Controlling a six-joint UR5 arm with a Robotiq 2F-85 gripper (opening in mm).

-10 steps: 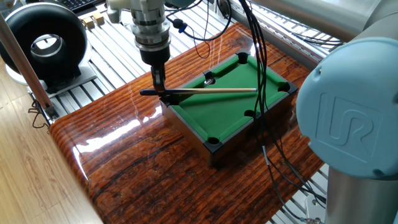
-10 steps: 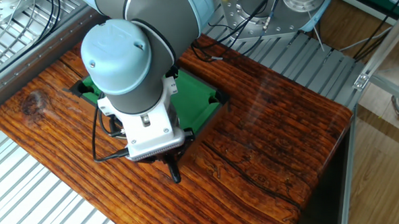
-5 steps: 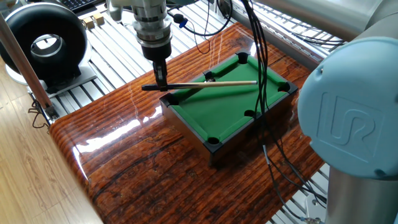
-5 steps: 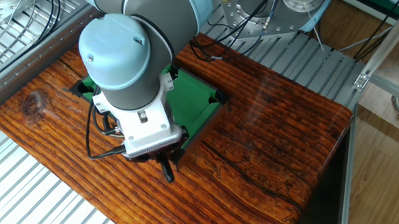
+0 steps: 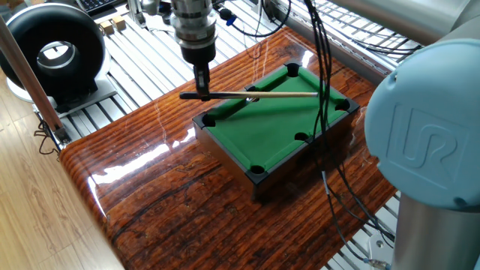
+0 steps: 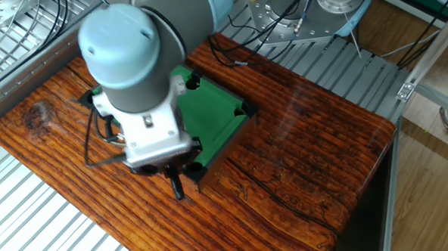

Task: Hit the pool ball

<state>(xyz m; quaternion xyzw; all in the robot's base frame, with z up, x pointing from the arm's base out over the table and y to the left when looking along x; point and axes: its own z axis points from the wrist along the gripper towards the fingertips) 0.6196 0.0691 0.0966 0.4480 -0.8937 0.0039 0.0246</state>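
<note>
My gripper (image 5: 202, 88) is shut on the dark butt end of a thin wooden cue stick (image 5: 262, 95). It holds the cue level above the far part of a small green pool table (image 5: 266, 127) with black pocket holes. The cue's tip reaches toward the table's far right side. I cannot make out the red pool ball in either view. In the other fixed view the arm's wrist covers most of the green felt (image 6: 212, 122), and the gripper (image 6: 177, 189) points down beside the table's corner.
The pool table stands on a glossy wooden tabletop (image 5: 165, 187). Black cables (image 5: 324, 112) hang across the table's right side. A black round device (image 5: 52, 52) stands at the far left. The robot's own large joint (image 5: 424, 142) fills the right foreground.
The gripper has carried the cue up and to the right in the one fixed view, over the table's left rail. In the other view the wrist has shifted left.
</note>
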